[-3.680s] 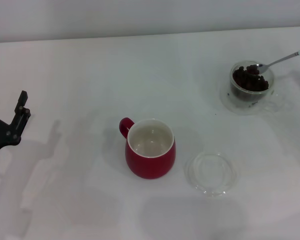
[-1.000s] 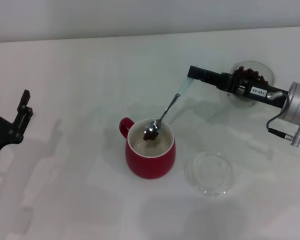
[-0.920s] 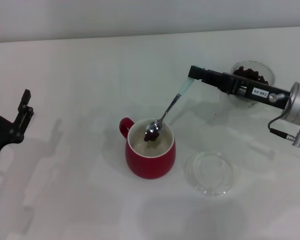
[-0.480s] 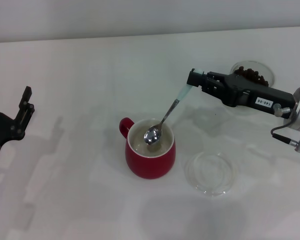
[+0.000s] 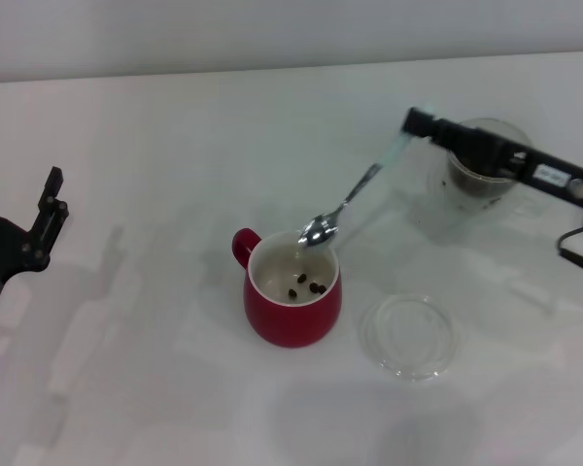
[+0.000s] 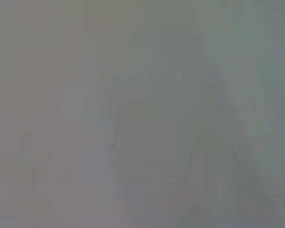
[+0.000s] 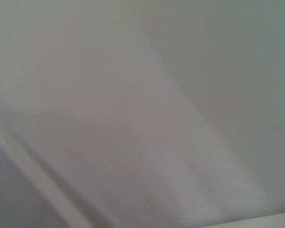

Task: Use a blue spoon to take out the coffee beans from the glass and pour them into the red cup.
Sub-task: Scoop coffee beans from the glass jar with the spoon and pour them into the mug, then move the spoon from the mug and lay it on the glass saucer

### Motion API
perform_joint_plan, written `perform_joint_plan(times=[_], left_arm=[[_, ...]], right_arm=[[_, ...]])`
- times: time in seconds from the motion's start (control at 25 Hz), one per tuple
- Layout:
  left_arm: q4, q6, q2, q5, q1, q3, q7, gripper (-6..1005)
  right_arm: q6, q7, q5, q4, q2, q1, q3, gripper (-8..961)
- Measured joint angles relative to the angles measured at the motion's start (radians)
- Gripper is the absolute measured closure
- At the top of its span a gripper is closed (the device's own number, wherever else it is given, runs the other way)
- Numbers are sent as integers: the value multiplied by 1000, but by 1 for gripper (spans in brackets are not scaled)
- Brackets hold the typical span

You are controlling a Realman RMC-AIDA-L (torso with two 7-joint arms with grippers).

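Both wrist views give only a blank grey-white blur, so everything readable comes from the head view. There the right hand (image 5: 415, 122) reaches in from the right edge, its arm cut off by the frame, clenched on the pale end of the blue spoon (image 5: 355, 198). The spoon slants down toward the red cup (image 5: 291, 291), its shiny bowl empty and poised over the cup's far rim. A few coffee beans (image 5: 307, 284) lie on the cup's white inside. The glass (image 5: 486, 175) stands behind the right arm, partly hidden by it, and its contents are hard to make out. A flat clear dish (image 5: 410, 337) lies on the white surface (image 5: 175, 146) just to the right of the cup. The left hand (image 5: 47, 209) sits at the left edge, well apart from everything, mostly cut off; it is partly open
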Motion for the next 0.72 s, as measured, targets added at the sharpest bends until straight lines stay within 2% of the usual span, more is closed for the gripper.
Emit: perform_joint_plan(times=[0.2,0.4,0.72], left_arm=[[0,0,0,0,0,-1,0,328],[0,0,1,0,0,-1,0,329],[-5,0,2,-3,-12,-1,2,329]], right_arm=[[16,104,15,-29,-30,-48,25,807],[44,120,8,-73,-63,-106,20,807],[65,51,-11,-77,-71,-186,12,807]])
